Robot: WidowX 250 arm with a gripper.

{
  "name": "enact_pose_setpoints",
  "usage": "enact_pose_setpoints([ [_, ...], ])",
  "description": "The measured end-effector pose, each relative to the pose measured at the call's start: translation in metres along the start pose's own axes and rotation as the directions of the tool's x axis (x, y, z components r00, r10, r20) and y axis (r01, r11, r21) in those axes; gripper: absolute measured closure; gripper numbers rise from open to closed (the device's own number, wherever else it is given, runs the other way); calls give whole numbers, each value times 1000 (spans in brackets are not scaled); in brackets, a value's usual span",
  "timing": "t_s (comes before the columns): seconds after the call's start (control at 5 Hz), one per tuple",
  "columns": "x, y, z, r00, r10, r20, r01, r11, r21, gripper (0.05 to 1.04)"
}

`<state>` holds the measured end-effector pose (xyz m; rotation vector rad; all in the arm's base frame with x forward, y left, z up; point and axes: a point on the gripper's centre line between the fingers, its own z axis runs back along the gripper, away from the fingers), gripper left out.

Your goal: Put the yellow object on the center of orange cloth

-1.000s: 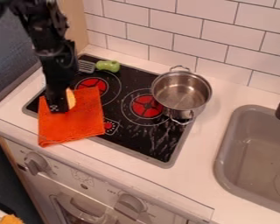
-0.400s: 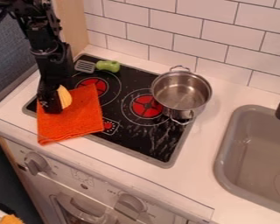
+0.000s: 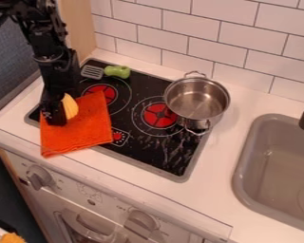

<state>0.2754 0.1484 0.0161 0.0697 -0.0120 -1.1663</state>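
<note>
The black gripper [image 3: 55,118] hangs over the upper left part of the orange cloth [image 3: 80,135], which lies across the left side of the stove top and its front edge. Right against the gripper's right side is the yellow object [image 3: 70,106], partly hidden behind the gripper. Whether it is held or resting on the cloth I cannot tell.
A steel pot [image 3: 197,100] stands on the right of the black stove top [image 3: 174,156]. Behind the cloth lies a spatula with a green handle [image 3: 117,71]. A grey sink [image 3: 281,166] is at the right, and a tiled wall rises behind.
Compared with a second ago, the gripper and the yellow object have shifted a little to the left. The cloth's upper edge has also moved slightly left.
</note>
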Motion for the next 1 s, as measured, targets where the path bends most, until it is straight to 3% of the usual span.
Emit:
enact_pose_setpoints([
  [0.2,2,-1,6,1000,-11,12,11,1000,15,83],
  [0.8,5,7,73,999,-11,38,5,990,140,83],
  [1.0,5,9,76,999,-13,36,8,989,151,83],
])
